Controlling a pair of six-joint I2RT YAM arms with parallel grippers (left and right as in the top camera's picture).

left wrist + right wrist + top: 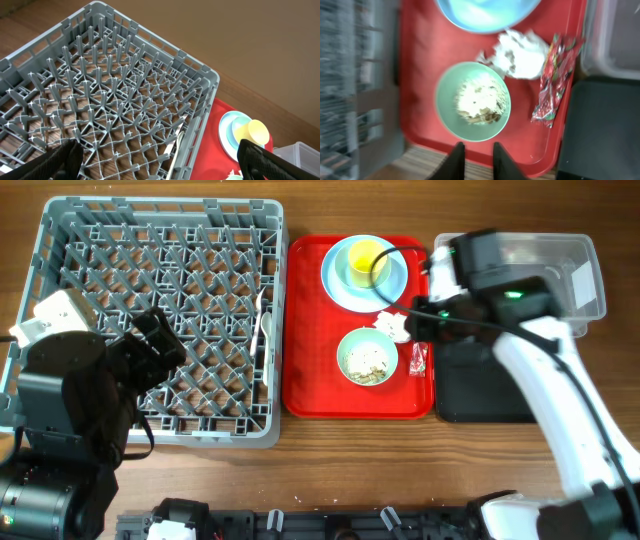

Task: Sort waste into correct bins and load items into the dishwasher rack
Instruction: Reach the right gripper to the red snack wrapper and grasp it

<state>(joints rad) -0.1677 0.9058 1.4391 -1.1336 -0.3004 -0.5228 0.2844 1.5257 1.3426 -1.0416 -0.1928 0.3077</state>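
**Waste and dishes on the red serving tray (310,385), both arms empty-handed**

We see the right gripper (478,161) hanging over the right edge of the red serving tray. Its two fingers are only a narrow gap apart and nothing is between them. Just ahead of it sits the mint-green bowl (445,107) with whitish food scraps (475,102) inside. Beyond the bowl lies the crumpled white napkin (520,55), close to the rim of the pale-blue plate (485,10). The red snack wrapper (552,80) lies along the tray's edge, next to the black tray (605,130). The clear tub (575,275) stands behind the black tray. The yellow cup (365,260) stands on the plate.

The left gripper (160,167) hovers over the grey dishwasher rack (160,208), its fingers spread wide and holding nothing. A white utensil (265,330) lies inside the rack against the wall nearest the tray; we cannot tell whether it is the fork or the spoon. Rack, tray and both bins rest on the wooden table (330,470).
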